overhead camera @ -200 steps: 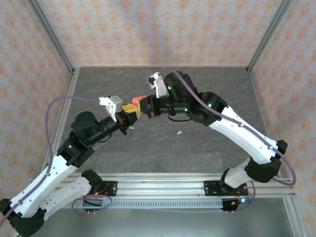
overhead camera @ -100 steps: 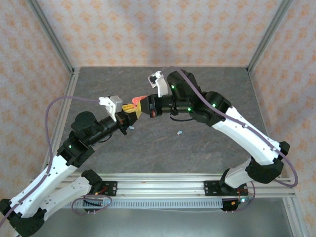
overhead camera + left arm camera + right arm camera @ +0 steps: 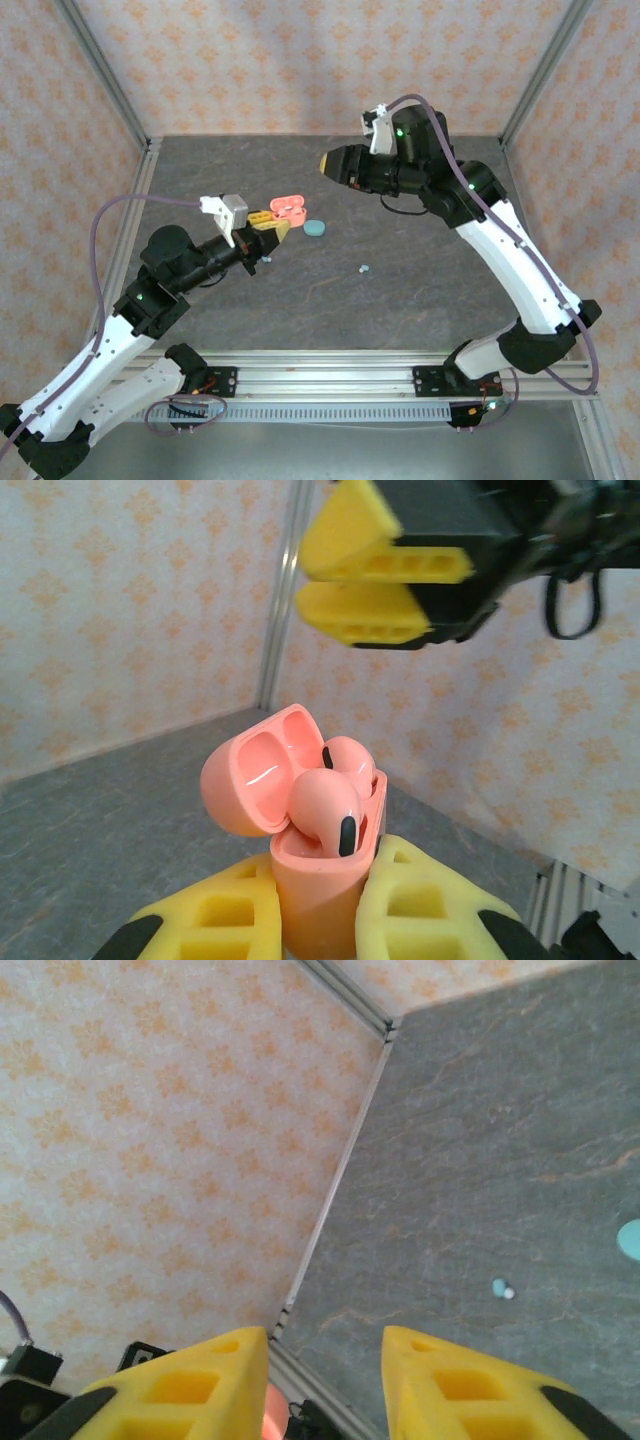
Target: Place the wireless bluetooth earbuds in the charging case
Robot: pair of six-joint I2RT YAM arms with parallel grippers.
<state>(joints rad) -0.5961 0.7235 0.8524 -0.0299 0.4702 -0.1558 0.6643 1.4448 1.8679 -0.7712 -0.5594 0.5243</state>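
My left gripper (image 3: 272, 229) (image 3: 325, 872) is shut on the body of a salmon-pink charging case (image 3: 288, 207) (image 3: 315, 895), held above the table with its lid (image 3: 250, 780) swung open. Two pink earbuds sit in its wells, one in front (image 3: 325, 805) and one behind (image 3: 352, 760). My right gripper (image 3: 328, 163) (image 3: 325, 1335) hangs open and empty, up and to the right of the case, and in the left wrist view the right gripper (image 3: 310, 578) shows above the case. A light teal earbud (image 3: 364, 269) (image 3: 500, 1288) lies loose on the table.
A closed teal oval case (image 3: 315, 229) (image 3: 630, 1238) lies on the grey table (image 3: 420, 290) just right of the left gripper. Patterned walls and aluminium frame posts (image 3: 108, 80) enclose the table on three sides.
The right gripper has opened and pulled away up and to the right from the pink case. The left arm has held still with the case.
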